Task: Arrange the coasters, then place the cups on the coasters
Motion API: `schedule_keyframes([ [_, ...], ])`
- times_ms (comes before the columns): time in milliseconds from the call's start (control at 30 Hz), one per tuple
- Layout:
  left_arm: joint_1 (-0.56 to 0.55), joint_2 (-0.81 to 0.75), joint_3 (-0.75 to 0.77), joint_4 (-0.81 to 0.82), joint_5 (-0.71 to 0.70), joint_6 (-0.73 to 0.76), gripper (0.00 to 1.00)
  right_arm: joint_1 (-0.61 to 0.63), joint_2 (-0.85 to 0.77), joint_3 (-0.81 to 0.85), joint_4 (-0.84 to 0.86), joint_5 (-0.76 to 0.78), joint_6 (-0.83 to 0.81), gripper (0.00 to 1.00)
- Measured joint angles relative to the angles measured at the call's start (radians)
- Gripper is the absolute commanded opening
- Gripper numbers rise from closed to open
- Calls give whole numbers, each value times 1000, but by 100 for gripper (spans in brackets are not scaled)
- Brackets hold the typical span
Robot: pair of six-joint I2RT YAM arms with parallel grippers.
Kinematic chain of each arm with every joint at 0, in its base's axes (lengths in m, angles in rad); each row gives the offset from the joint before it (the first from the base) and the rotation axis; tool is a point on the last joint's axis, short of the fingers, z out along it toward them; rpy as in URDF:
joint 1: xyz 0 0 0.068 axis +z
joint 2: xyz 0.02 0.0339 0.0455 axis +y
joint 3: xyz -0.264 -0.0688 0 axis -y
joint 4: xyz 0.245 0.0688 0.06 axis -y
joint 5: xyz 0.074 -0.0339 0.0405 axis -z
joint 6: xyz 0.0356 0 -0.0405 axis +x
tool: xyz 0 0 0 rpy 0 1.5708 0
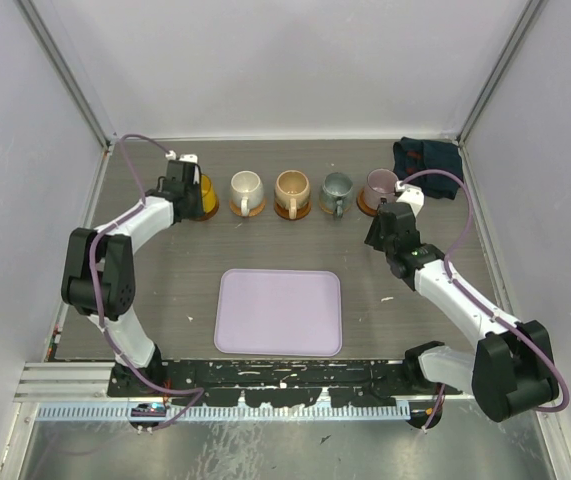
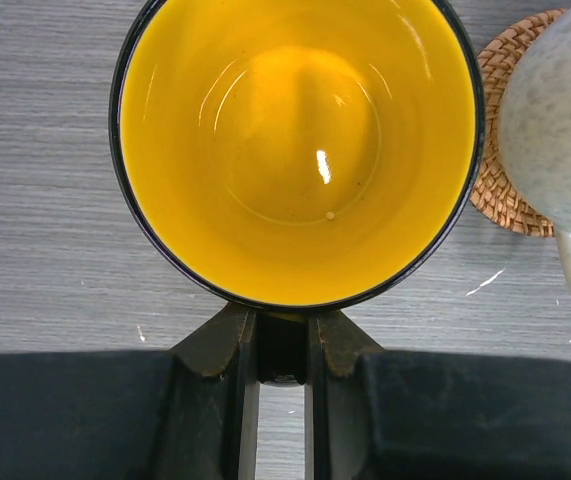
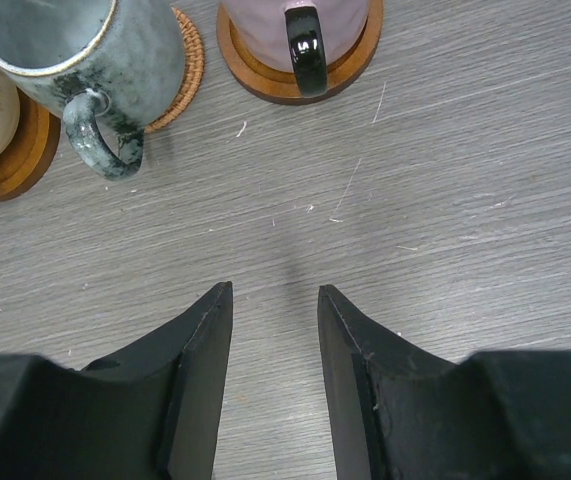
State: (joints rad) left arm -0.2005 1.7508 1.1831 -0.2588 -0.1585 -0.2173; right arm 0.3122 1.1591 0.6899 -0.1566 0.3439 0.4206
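Left gripper (image 2: 283,320), as I watch from my remote station, is pinched narrow on the dark handle of the yellow cup (image 2: 295,150) at the left end of the back row. It sits beside the cream cup (image 2: 555,110) on its woven coaster (image 2: 500,190). My right gripper (image 3: 275,295) hangs with jaws partly apart and nothing between them over the table (image 3: 465,200). It is near the grey-green cup (image 3: 75,50) on a second woven coaster (image 3: 187,60) and the mauve cup (image 3: 255,25) on a wooden coaster (image 3: 350,70).
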Motion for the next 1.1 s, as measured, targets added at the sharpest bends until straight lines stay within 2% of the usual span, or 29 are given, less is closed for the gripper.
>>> schedule_keyframes([
  [1100,0,60,66,-39,-16,33,0,0,20,-10,15,-58,8,45],
])
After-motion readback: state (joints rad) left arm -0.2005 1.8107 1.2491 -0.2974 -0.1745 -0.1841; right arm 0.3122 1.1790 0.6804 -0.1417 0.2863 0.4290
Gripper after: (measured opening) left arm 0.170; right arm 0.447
